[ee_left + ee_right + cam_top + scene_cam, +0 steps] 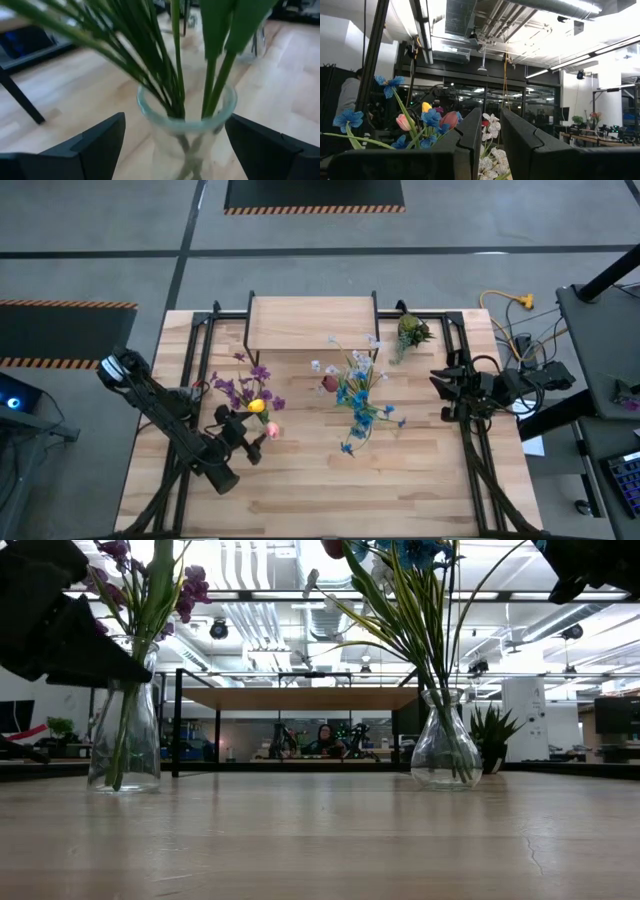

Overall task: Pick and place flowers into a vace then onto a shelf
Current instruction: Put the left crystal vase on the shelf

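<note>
No text, label, brand, number or sign can be read in any of the four views; nothing is printed on the two glass vases, on the shelf, on the tabletop or on either arm; the orange-and-black striped bands on the floor mats seen from above carry no lettering; the screens and fittings of the room behind the table are too small and too dim for any writing to be made out.
</note>
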Available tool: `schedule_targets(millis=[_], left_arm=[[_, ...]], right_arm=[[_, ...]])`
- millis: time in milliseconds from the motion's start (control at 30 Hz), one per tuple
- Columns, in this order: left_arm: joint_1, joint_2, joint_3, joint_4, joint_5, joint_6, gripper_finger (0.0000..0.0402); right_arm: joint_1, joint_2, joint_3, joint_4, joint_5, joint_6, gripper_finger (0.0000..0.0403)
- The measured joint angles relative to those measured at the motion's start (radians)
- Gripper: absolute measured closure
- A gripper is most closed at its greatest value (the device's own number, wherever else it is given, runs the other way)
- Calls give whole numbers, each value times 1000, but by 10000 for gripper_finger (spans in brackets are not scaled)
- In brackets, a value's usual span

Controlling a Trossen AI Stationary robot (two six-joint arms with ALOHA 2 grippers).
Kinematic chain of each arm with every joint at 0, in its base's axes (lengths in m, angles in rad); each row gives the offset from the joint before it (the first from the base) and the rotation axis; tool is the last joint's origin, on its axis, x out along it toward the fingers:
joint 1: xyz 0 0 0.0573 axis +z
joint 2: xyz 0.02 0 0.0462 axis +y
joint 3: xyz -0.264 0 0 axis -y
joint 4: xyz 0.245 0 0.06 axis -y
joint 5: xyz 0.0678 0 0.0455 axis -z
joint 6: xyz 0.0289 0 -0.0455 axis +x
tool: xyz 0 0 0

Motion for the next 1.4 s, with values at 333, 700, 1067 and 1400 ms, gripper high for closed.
schedule_targets(millis=[333, 700, 1067, 1400], left_arm=[[0, 0, -4, -2, -56, -1, 92], [2, 0, -5, 10, -49, -3, 222], [8, -30, 86, 34, -111, 65, 231], [78, -152, 343, -45, -206, 556, 231]], right_arm=[[0, 0, 0, 0, 0, -2, 339], [0, 0, 0, 0, 0, -1, 339], [0, 0, 0, 0, 0, 1, 339], [0, 0, 0, 1, 0, 1, 339]])
